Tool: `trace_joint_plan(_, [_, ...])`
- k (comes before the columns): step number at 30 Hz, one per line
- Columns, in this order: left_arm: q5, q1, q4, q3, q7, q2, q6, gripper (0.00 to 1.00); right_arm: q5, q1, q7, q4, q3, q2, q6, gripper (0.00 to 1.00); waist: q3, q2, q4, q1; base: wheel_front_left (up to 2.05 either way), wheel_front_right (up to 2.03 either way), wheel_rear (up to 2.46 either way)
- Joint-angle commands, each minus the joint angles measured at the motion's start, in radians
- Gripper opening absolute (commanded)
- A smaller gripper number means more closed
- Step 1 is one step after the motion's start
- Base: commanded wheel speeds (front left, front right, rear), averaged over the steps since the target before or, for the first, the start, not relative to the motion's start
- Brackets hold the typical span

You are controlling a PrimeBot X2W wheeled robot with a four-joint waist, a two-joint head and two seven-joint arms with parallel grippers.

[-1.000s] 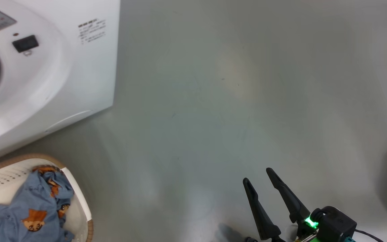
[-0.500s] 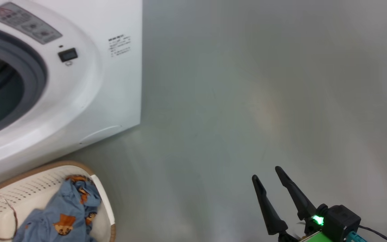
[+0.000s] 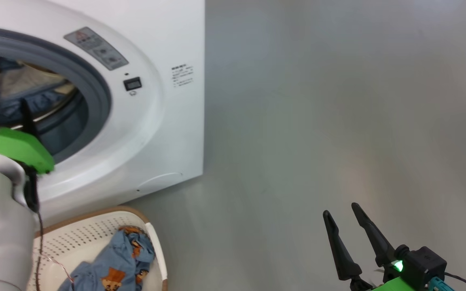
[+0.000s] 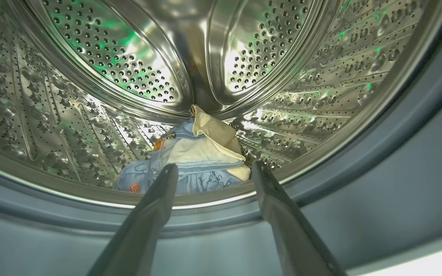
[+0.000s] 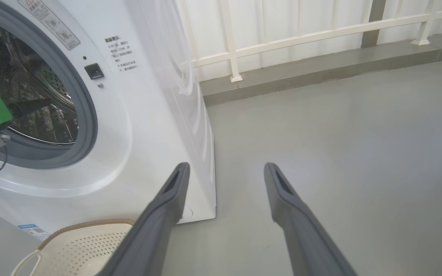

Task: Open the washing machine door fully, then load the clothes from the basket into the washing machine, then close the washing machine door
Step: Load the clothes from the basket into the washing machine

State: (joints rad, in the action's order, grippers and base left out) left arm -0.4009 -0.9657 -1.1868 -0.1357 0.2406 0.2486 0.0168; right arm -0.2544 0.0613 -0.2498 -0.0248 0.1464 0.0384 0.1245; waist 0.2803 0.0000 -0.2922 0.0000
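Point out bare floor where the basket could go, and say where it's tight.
Bare: the grey floor right of the washing machine, reaching to the open right claw. Crowded: the machine's front, where the basket sits close and the left claw points into the drum.

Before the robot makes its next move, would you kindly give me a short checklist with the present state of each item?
1. Left gripper open and holding nothing: ok.
2. Bundle lying inside the drum, past the gasket: ok.
3. Basket emptied: not ok; a blue printed garment lies in it.
4. Right gripper open, over bare floor, apart from the machine: ok.
5. Cable on the left forearm free of the basket: cannot tell; it hangs across it.
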Motion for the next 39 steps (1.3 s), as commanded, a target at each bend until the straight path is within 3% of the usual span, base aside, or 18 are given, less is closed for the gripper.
trace_joint_plan(1, [0.000,0.021,0.024,0.007,0.014,0.029,0.009,1.00,0.007,0.002,-0.012,-0.017,0.016,0.012,0.006,1.00,-0.050,0.0000,0.045,0.0000,0.00,0.00,0.00])
trace_joint_plan(9, [0.008,0.164,0.095,-0.019,0.021,-0.055,0.031,1.00,0.015,0.009,-0.012,-0.004,-0.028,0.012,0.006,1.00,-0.117,0.0000,0.093,0.0000,0.00,0.00,0.00])
trace_joint_plan(18, [0.018,0.414,0.328,-0.025,0.021,-0.134,0.038,1.00,0.028,0.019,-0.012,-0.002,-0.080,0.012,0.006,1.00,-0.166,0.0000,0.152,0.0000,0.00,0.00,0.00])
trace_joint_plan(27, [0.045,0.586,0.515,-0.044,0.021,-0.161,0.006,1.00,0.031,0.016,-0.012,0.000,-0.100,0.012,0.006,1.00,-0.191,0.0000,0.191,0.0000,0.00,0.00,0.00])
trace_joint_plan(39, [0.075,0.808,0.737,-0.047,0.021,-0.138,-0.038,1.00,0.033,0.058,-0.012,0.012,-0.131,0.012,0.006,1.00,-0.280,0.0000,0.228,0.0000,0.00,0.00,0.00])
